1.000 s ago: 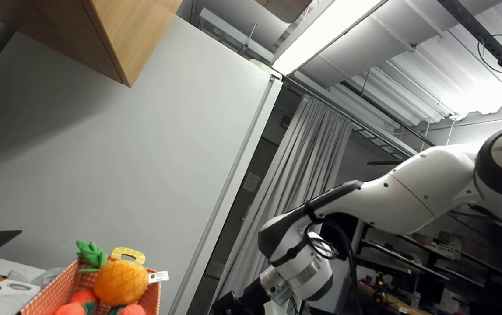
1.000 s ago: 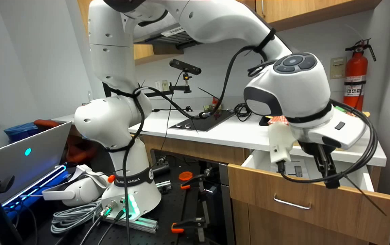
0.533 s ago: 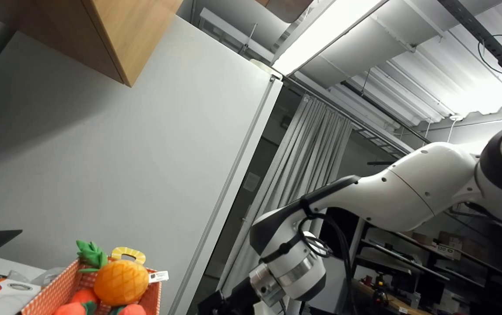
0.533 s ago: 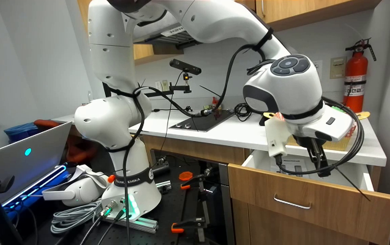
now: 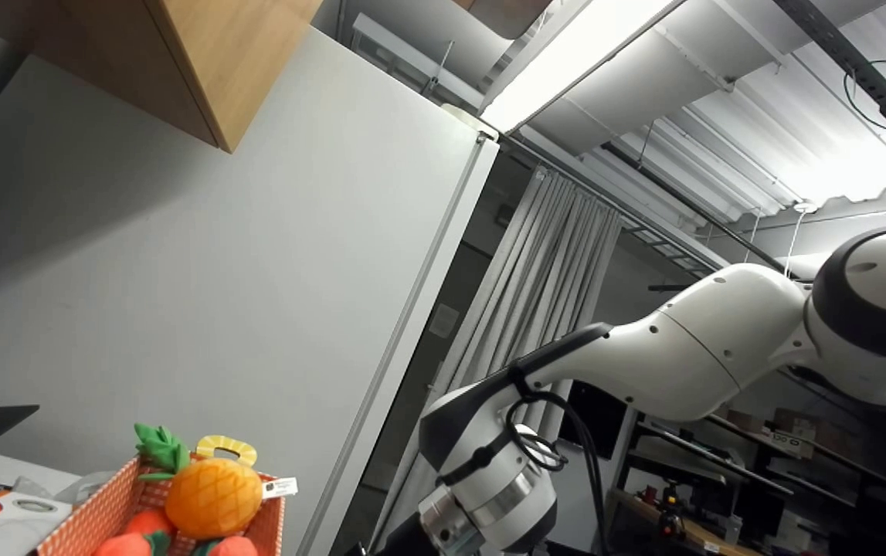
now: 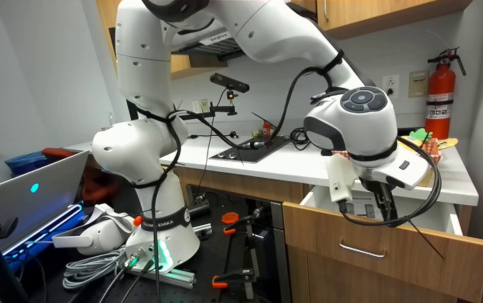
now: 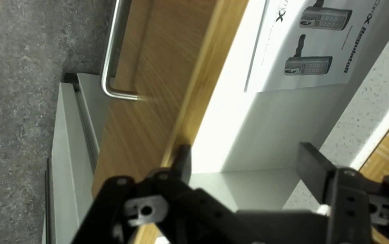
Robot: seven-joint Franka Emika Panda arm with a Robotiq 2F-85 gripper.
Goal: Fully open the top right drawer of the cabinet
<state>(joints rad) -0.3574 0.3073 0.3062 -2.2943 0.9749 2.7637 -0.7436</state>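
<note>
Pale walls [image 6: 35,54] are enclosing the kitchen I'm working in from afar, with wooden cupboards [image 6: 393,14] hanging high up. A white counter [image 6: 283,166] is running along the back, and my arm [image 6: 275,35] is reaching over toward its end, where a cabinet [image 6: 350,277] is standing underneath. Its top drawer [image 6: 397,242] is jutting well out past the counter's edge; I'm not making out whether it's reaching its stop. A black cooktop [image 6: 260,153] is lying on the counter, and a red fire extinguisher [image 6: 440,84] is showing by the wall. In an exterior view, a red-checked basket [image 5: 106,500] is holding a toy pineapple [image 5: 215,500]. Over the drawer my gripper [image 7: 244,151] is hanging, its fingers [image 7: 314,169] standing wide apart: one is sitting right at the drawer front's top edge, touching or not I'm not making out, the other toward the counter side. Inside, a sheet of paper [image 7: 314,44] is lying flat. On the drawer's outer face the metal handle [image 7: 111,40] is sitting apart from both fingers.
</note>
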